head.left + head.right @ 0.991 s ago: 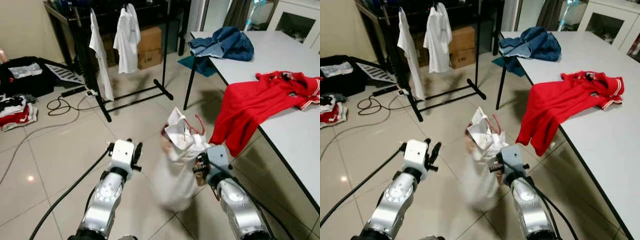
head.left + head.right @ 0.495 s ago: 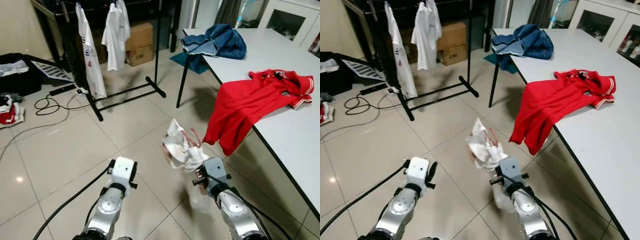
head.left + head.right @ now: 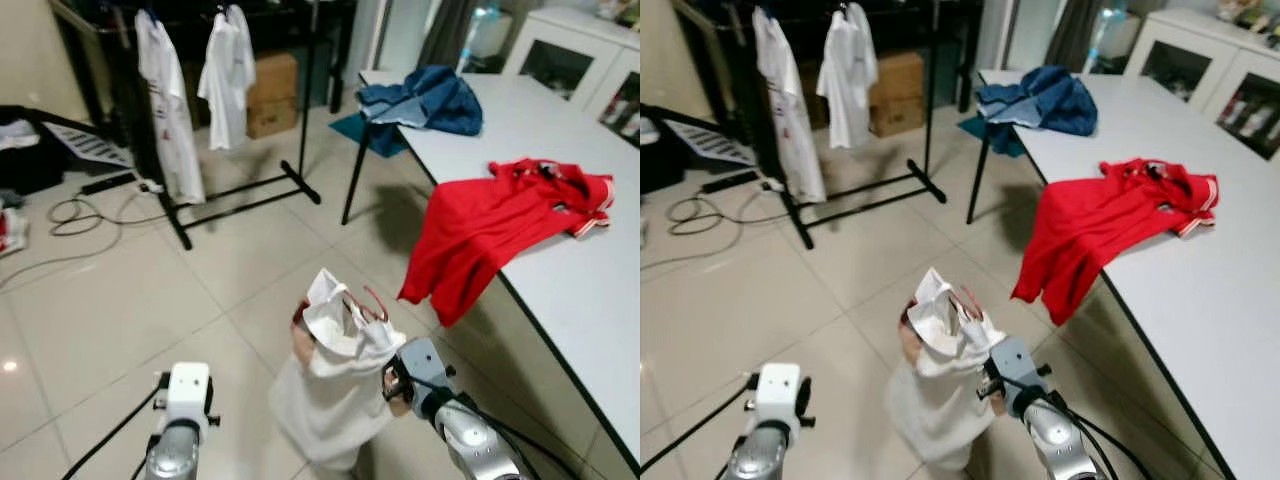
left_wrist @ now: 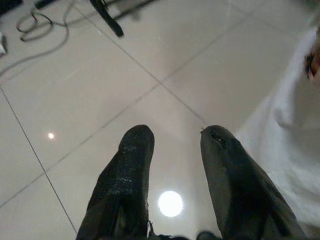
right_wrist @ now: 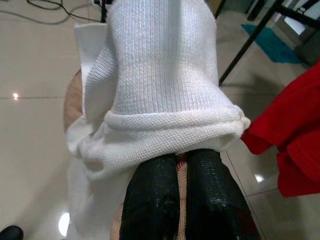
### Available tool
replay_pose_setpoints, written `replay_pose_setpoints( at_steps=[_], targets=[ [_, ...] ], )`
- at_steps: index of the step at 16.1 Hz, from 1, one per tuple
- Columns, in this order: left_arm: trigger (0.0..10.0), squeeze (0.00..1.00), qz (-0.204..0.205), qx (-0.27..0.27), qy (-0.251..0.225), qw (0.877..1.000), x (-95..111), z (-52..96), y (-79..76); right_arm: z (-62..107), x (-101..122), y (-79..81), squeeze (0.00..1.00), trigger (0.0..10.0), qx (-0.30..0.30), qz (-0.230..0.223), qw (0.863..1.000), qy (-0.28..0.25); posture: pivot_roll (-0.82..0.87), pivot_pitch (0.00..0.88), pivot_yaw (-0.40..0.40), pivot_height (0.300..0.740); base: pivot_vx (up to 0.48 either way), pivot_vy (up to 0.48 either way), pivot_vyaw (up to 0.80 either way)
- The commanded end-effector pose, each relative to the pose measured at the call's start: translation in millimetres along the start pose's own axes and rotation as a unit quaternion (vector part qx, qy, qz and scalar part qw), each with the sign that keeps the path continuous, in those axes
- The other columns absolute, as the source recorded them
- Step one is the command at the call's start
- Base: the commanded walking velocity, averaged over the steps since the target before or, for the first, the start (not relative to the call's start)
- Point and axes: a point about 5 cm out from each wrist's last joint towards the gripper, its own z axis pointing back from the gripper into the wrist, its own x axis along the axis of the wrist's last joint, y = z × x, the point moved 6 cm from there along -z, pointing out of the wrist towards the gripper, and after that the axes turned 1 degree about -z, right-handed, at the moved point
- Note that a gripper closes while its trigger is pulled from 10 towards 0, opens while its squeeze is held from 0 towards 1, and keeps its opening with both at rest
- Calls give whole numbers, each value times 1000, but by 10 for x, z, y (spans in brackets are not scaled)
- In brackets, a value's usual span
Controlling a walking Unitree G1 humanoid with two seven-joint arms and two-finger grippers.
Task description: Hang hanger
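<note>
A white shirt [image 3: 335,385] hangs on a reddish hanger [image 3: 372,303] low over the floor in front of me. My right gripper [image 3: 393,378] is shut on the hanger just under the shirt's collar [image 5: 170,125]; its black fingers [image 5: 152,200] are pressed together, and most of the hanger is hidden by cloth. The left gripper [image 4: 177,132] is open and holds nothing, low at the left, with the shirt's side [image 4: 287,145] close beside it. A black clothes rack [image 3: 305,120] stands across the room with two white garments [image 3: 165,110] hung on it.
A white table [image 3: 590,270] runs along the right, with a red shirt [image 3: 490,215] draped over its edge and blue jeans [image 3: 425,100] at its far end. Cardboard boxes [image 3: 272,90] sit behind the rack. Cables [image 3: 75,215] lie on the tiled floor at the left.
The camera has shifted, so the rack and table sit differently in the picture. The white shirt has swung and now hangs fuller to the left of the right gripper. My left arm shows lower.
</note>
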Motion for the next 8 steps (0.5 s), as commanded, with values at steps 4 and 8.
replay_pose_setpoints(
  at_steps=[4, 8],
  targets=[
    [10000, 0, -14, -17, -9, 1000, 30, 1, -110, -12, 65, -40, 0, 10000, -2, 7, 1000, -17, 123, 65, -65, 740, 464, 0, 0],
    [10000, 0, -29, -39, -32, 998, 175, -35, -217, -7, 81, -52, 0, 10000, -5, 4, 1000, -25, 111, 60, -51, 740, 465, 0, 0]
  ],
)
